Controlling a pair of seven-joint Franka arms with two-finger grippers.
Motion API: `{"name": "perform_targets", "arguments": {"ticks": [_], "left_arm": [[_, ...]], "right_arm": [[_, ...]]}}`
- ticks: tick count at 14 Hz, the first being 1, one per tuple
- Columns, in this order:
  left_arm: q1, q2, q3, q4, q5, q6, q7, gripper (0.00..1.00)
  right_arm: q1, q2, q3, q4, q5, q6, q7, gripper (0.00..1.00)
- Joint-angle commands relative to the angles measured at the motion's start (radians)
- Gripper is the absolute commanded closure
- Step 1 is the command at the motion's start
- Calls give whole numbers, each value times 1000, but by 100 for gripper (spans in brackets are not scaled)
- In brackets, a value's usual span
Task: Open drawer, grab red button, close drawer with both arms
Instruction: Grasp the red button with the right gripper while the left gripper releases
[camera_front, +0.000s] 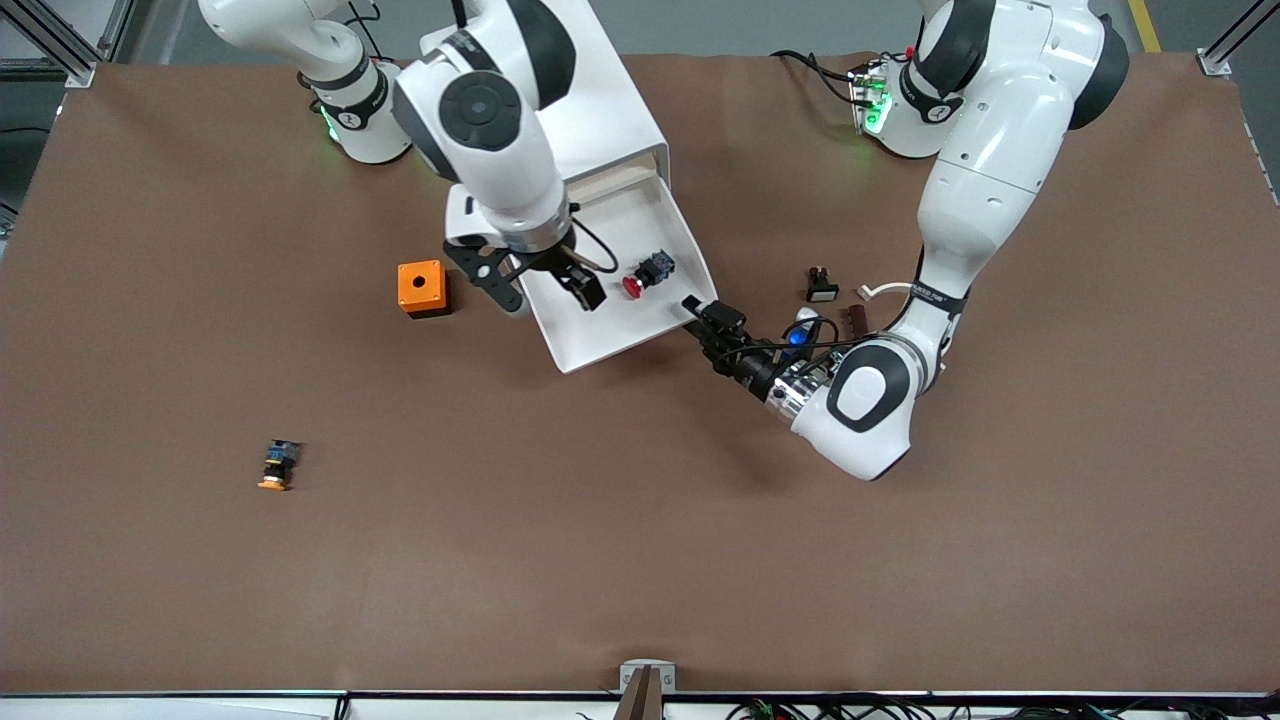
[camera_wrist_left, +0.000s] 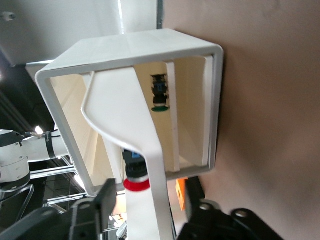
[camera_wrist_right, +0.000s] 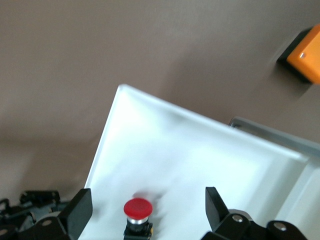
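Drawer (camera_front: 620, 290) stands pulled out of its white cabinet (camera_front: 600, 110), and the button (camera_front: 648, 272) lies on its side on the drawer floor, near the side wall toward the left arm's end of the table. The right gripper (camera_front: 540, 285) hangs over the drawer with its fingers spread wide and nothing between them — in the right wrist view the red cap sits squarely between the two black pads (camera_wrist_right: 80, 212). To do the grab well, I'd say it should drop straight down, keep the button centred, and close across the dark body rather than the smooth cap. The left gripper (camera_front: 705, 318) sits at the drawer's front corner with its fingers parted, holding nothing that I can see.

The button is small — round glossy red cap, short black-and-blue body, likely to roll.
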Motion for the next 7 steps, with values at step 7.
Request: {"name": "perform_targets", "arguments": {"ticks": [7], "left_arm": [[14, -24, 61, 105, 40, 32, 604, 1]], "right_arm": [[131, 148, -16, 11, -9, 146, 169, 0]]}}
